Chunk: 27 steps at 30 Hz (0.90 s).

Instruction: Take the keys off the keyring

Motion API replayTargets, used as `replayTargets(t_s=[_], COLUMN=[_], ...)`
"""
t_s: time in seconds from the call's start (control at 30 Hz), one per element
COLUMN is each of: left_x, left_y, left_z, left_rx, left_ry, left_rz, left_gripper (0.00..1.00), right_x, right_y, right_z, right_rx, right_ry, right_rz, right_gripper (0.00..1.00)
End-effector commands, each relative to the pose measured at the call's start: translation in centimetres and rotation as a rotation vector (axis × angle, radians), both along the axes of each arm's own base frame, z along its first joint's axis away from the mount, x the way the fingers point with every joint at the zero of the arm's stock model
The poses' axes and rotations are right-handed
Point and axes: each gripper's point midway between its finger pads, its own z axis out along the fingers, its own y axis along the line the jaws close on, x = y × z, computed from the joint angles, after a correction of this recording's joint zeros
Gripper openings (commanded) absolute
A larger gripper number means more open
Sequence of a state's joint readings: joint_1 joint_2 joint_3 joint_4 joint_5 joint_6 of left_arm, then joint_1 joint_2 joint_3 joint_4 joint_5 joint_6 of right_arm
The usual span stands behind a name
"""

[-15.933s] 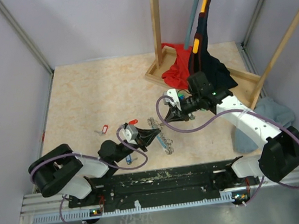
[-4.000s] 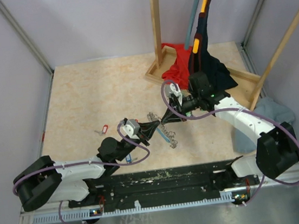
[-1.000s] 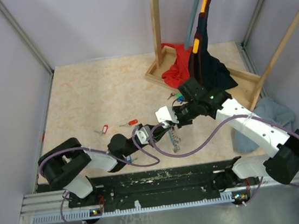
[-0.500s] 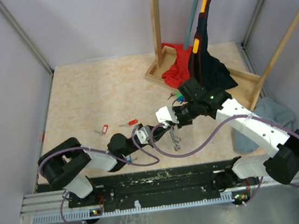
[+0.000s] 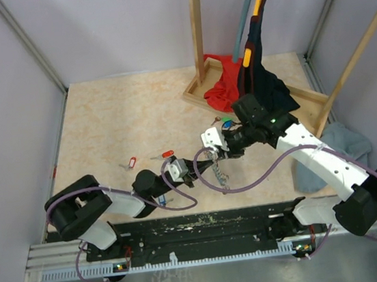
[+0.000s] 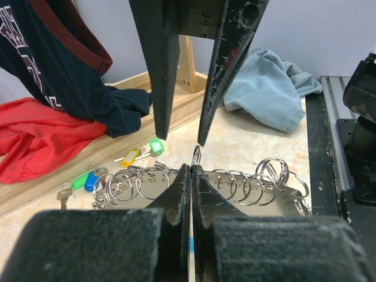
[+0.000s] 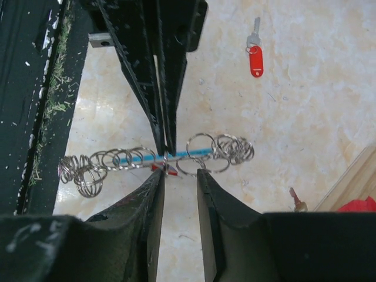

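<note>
The keyring [image 5: 219,176] is a chain of metal rings with a light-blue sleeve [image 7: 194,154], and it is held out straight over the table. My left gripper [image 6: 192,167] is shut on one ring [image 6: 196,155] at the middle of it. My right gripper [image 7: 180,173] is open just in front of that ring, one finger on each side, holding nothing. A small red tag [image 7: 171,172] lies on the table beyond the ring. Loose keys lie on the table: a red-tagged one [image 5: 168,153], another red-tagged one [image 5: 132,163], and green [image 6: 155,145], yellow [image 6: 130,156] and blue [image 6: 89,182] ones.
A wooden clothes rack [image 5: 198,36] stands at the back right with dark [image 5: 264,83] and red [image 5: 222,89] garments on its base. A blue cloth [image 5: 344,146] lies at the right edge. Purple cables [image 5: 249,183] loop around both arms.
My right gripper has shifted slightly sideways. My left gripper still holds the ring. The keyring is held much as before.
</note>
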<state>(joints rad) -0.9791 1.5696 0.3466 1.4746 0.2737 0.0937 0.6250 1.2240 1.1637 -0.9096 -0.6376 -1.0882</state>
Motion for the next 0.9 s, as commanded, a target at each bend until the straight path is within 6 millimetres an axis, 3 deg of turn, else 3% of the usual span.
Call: replayTargets(t_s=[0.0,0.13,0.43,0.87], left_x=[-0.2,-0.4,-0.1,-0.4], left_y=[1.2,2.2,3.6,5.4], left_z=[3.8,5.2,8.1,12.9], left_rx=[-0.137,-0.218,-0.344,-0.472], left_ry=[-0.038,-0.034,-0.025,-0.072], left_rz=[0.017,0.034,0.070,0.096], left_gripper=[0.00,0.00,0.00,0.00], right_x=[0.0,-0.1,-1.9,-0.4], right_y=[-0.1,-0.3,1.1,1.8], right_z=[3.9,5.2,6.3,7.0], right_rx=[0.175,0.281,0.414,0.490], right_ry=[0.028,0.088,0.262,0.364], right_rz=[-0.004,-0.005,0.087,0.021], right_gripper=[0.32,0.40,0.41,0.40])
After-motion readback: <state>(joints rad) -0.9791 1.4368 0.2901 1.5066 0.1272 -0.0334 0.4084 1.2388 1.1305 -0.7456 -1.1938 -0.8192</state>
